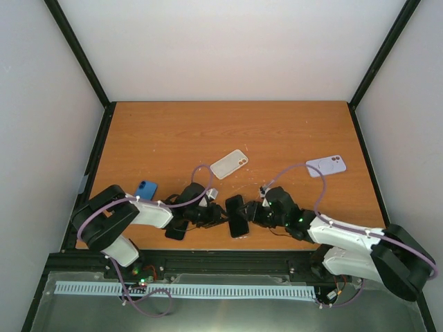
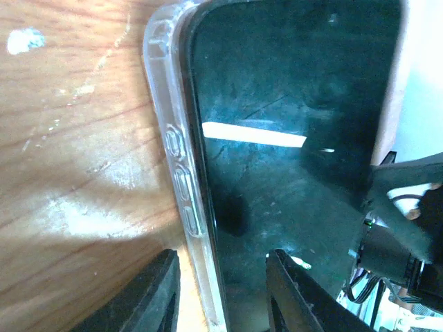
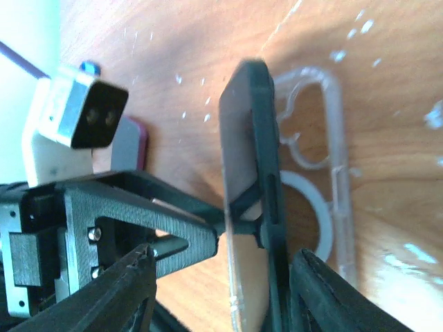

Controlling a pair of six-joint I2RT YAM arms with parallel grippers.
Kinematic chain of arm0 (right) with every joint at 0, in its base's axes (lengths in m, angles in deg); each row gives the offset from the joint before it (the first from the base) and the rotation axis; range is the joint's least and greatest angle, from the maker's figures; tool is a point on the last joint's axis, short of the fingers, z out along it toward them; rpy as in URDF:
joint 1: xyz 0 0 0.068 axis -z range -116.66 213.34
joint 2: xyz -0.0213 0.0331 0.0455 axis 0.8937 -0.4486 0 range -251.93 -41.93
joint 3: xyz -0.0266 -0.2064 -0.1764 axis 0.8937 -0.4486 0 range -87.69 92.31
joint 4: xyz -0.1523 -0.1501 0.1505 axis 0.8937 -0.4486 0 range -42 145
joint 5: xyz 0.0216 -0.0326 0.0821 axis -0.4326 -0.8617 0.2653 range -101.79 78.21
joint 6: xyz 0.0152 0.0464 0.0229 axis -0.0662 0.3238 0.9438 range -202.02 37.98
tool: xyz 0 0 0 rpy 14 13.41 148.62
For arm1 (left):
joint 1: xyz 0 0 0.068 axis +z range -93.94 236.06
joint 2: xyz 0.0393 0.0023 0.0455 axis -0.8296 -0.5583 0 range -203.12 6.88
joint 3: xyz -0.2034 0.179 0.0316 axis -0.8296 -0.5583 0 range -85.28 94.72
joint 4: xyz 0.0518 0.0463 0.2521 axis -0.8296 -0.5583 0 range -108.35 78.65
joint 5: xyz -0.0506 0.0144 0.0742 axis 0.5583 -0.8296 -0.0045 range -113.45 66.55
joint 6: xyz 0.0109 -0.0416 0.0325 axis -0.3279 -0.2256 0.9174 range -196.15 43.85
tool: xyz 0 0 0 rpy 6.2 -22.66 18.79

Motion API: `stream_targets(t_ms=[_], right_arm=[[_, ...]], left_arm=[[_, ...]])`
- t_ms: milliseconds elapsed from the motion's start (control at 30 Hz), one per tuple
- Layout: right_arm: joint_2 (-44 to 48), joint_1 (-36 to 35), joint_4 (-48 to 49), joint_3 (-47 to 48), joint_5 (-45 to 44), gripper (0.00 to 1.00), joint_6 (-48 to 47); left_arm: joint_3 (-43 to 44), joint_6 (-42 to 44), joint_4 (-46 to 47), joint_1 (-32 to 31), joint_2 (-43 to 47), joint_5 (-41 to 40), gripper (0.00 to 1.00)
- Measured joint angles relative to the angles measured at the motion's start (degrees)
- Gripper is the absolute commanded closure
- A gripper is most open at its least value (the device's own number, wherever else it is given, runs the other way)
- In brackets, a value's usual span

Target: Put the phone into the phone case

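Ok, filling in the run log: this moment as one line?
phone: tilted on edge at clear case, not seated flat | left gripper: open, straddling case rim | right gripper: open, straddling phone

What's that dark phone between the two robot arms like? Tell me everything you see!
The phone is slim and dark, with rounded corners and a glossy, smudged screen mirroring a bright bar of light. Its side looks matte black with small buttons. It sits near the front of the table, tipped up, one long edge against the wall of the clear case. The left pincer straddles that edge; whether it squeezes is unclear. The right pincer stands open around it.
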Motion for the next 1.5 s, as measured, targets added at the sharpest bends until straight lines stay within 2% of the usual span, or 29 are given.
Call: stream_targets(t_ms=[100, 200, 433, 567, 733, 900, 1133, 1500], right_arm=[[4.4, 0.0, -7.4, 2.0, -5.8, 0.56, -4.0], [6.7, 0.0, -10.5, 2.0, -8.9, 0.58, -6.1], [1.9, 0.0, -10.6, 1.1, -10.3, 0.51, -7.9], [-3.5, 0.0, -7.3, 1.1, -8.6, 0.50, -8.0], [-9.5, 0.0, 1.4, 1.0, -5.0, 0.50, -6.9], [-11.3, 0.4, 7.6, -0.4, -3.6, 0.50, -5.3], [-11.3, 1.0, 13.7, -3.2, -2.2, 0.50, -1.5], [-11.6, 0.9, 21.4, -7.1, 4.1, 0.49, 5.6]], left_arm=[[0.0, 0.0, 0.0, 0.0, 0.0, 0.0, 0.65], [0.0, 0.1, 0.0, 0.0, 0.0, -0.1, 0.65], [0.2, 0.1, 0.0, 0.0, -0.1, -0.1, 0.66], [0.8, 0.2, 0.1, 0.0, -0.9, -0.3, 0.68], [0.9, 0.2, 0.6, 0.0, -1.5, -0.2, 0.74], [1.0, 0.2, 0.6, 0.1, -1.8, -0.3, 0.76], [0.9, 0.1, 0.6, 0.2, -1.6, -0.3, 0.70], [-1.6, 0.2, 0.6, 0.2, 1.5, -2.1, 0.67]])
